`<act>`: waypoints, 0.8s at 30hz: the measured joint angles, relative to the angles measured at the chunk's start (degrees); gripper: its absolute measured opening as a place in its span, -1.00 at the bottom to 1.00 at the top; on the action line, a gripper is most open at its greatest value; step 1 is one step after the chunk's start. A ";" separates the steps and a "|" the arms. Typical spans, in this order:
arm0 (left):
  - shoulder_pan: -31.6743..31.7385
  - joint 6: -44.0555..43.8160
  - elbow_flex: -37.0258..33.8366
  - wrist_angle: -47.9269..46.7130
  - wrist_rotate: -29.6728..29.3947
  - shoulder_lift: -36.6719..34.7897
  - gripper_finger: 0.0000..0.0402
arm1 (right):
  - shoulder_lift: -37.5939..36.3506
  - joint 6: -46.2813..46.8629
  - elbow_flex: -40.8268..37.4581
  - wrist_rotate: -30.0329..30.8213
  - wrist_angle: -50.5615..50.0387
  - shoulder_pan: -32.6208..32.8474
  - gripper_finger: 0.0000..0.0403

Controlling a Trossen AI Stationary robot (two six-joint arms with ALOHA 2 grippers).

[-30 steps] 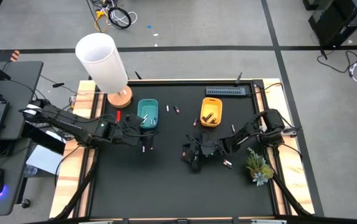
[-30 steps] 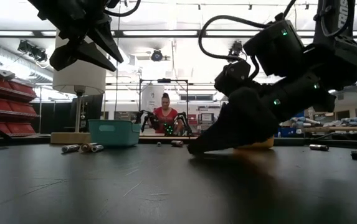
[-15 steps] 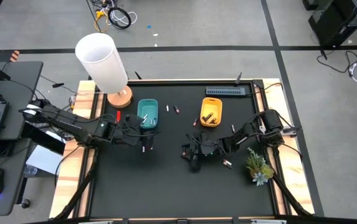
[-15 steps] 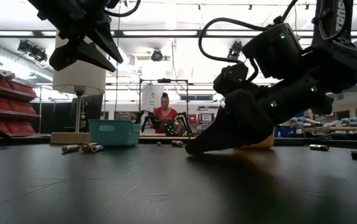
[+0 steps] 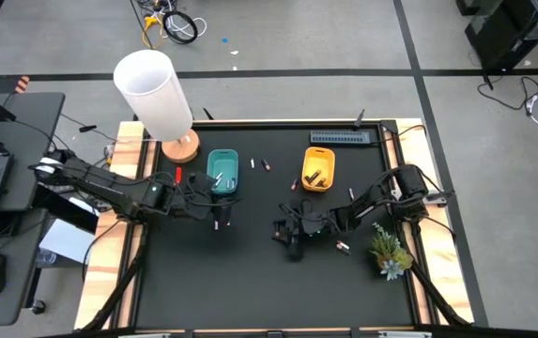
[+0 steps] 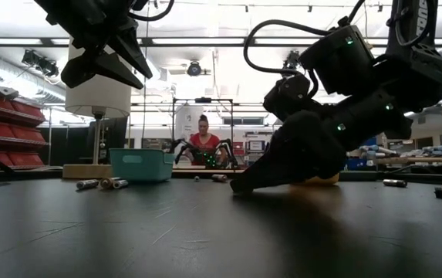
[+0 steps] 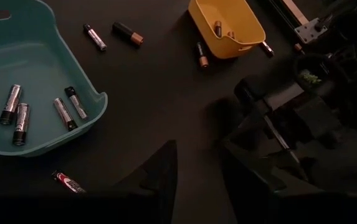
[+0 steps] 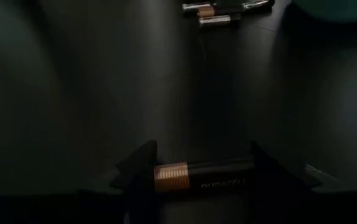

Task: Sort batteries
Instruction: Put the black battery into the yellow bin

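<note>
The right gripper (image 5: 292, 242) is found lowered to the surface near its middle, fingers spread either side of a dark copper-ended battery (image 8: 203, 175) lying crosswise between them; contact is not established, so it is judged not yet pinched. The left gripper (image 5: 220, 218) is held above the surface just in front of the teal tray (image 5: 222, 173), fingers apart and nothing between them.

The surface (image 5: 250, 282) is a black mat, flat and matte, bordered by pale wood. A white lamp (image 5: 156, 94) stands at the far left corner, a small plant (image 5: 390, 252) at the right edge. In the low view a person (image 6: 204, 140) is seen seated in the room behind.

The teal tray is noted holding several silver-and-dark batteries (image 7: 16, 112); the yellow tray (image 5: 318, 168) holds copper-ended ones. Loose batteries (image 5: 259, 165) remain between the two trays, and one (image 5: 342, 247) lies near the right gripper.

The batteries are judged rigid, light and smooth, and liable to roll on the mat or squirt from a pinch taken near an end. A hold across the middle of the barrel is advised.
</note>
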 joint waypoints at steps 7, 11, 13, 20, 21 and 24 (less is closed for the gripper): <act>0.00 0.02 0.00 -0.18 0.00 0.00 -0.35 | -1.62 -1.84 -0.22 0.29 -1.01 -1.80 0.11; 0.00 0.02 0.00 -0.18 0.01 0.00 -0.35 | -1.81 -1.93 -0.24 0.07 -0.89 -2.43 0.12; 0.00 0.02 0.00 -0.18 0.00 0.00 -0.35 | -1.83 -1.95 -0.24 -0.23 -0.77 -2.53 0.12; 0.00 0.02 0.00 -0.20 0.02 0.00 -0.35 | -1.92 -3.10 -0.22 -0.31 -0.26 -2.53 0.12; 0.00 0.02 0.00 -0.20 0.02 0.00 -0.35 | -1.92 -3.11 -0.22 -0.29 -0.16 -2.53 0.13; 0.00 0.10 0.00 -0.20 0.02 0.00 -0.35 | -1.94 -3.11 -0.20 -0.30 0.68 -2.53 0.13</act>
